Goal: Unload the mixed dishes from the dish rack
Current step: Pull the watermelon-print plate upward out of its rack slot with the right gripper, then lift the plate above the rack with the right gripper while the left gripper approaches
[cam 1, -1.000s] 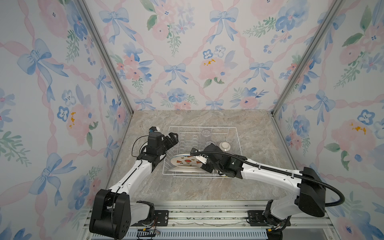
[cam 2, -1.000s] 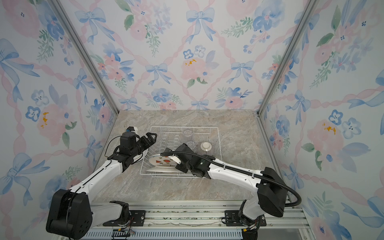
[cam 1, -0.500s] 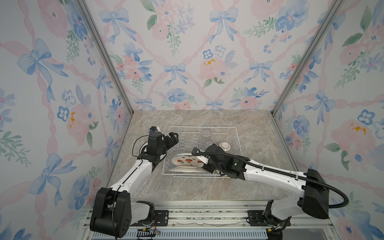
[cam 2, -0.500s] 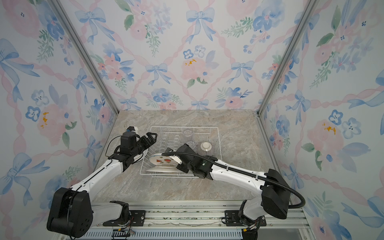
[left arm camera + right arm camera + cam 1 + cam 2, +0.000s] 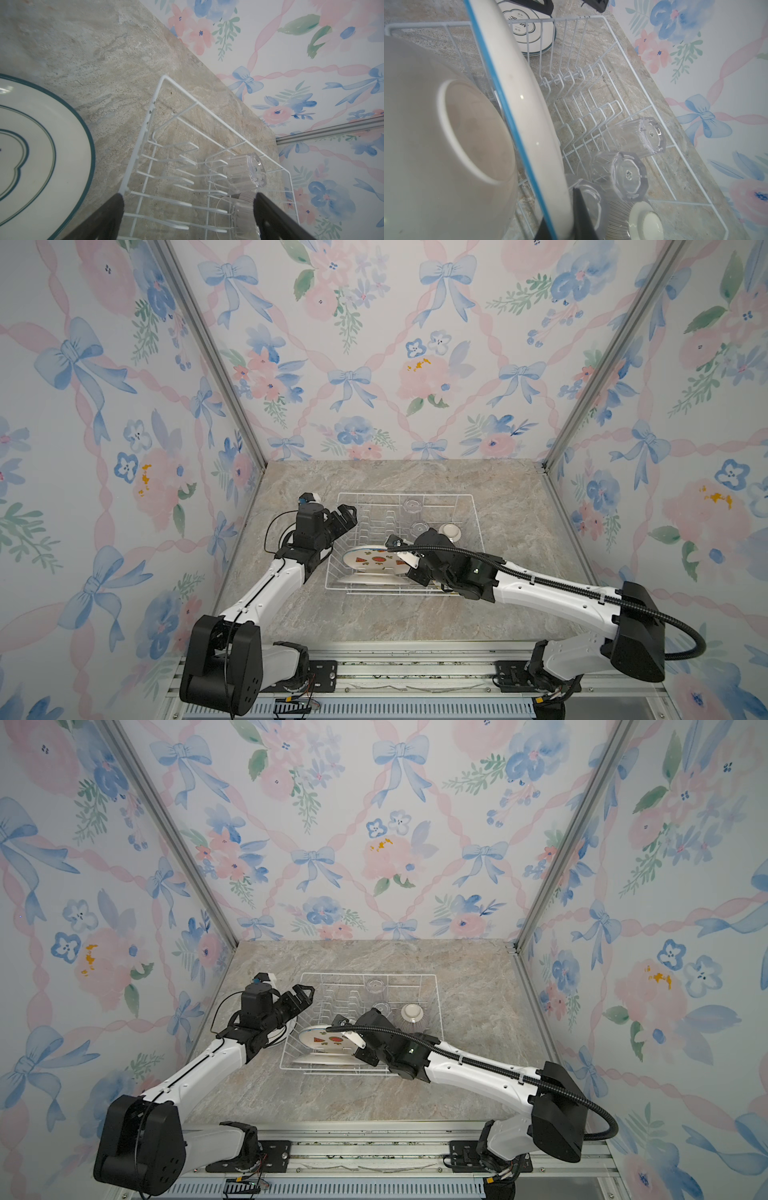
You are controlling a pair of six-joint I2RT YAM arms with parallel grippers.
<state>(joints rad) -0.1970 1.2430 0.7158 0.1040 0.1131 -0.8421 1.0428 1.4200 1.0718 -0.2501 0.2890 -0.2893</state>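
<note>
The dish rack (image 5: 465, 495) (image 5: 409, 975) is a white wire basket in the middle of the table. My right gripper (image 5: 409, 563) (image 5: 358, 1043) (image 5: 562, 207) is shut on the rim of the watermelon plate (image 5: 372, 560) (image 5: 322, 1040) (image 5: 517, 99), which stands tilted above the rack's front left. A white dish (image 5: 365, 579) (image 5: 446, 145) lies beneath it. Three clear glasses (image 5: 633, 135) (image 5: 618, 174) (image 5: 589, 203) and the purple-striped bowl (image 5: 411, 1017) (image 5: 641, 220) stand upside down in the rack. My left gripper (image 5: 345, 516) (image 5: 301, 996) (image 5: 188, 196) hangs open and empty over the rack's left rim.
A white plate with a green rim (image 5: 41, 145) (image 5: 529, 35) lies on the marble table just outside the rack's left side, under my left arm. Upright prongs (image 5: 172, 164) fill the rack's left half. Floral walls close in the left, back and right.
My right arm has shifted slightly with the watermelon plate still in its grip. The left arm has stayed in place, open.
</note>
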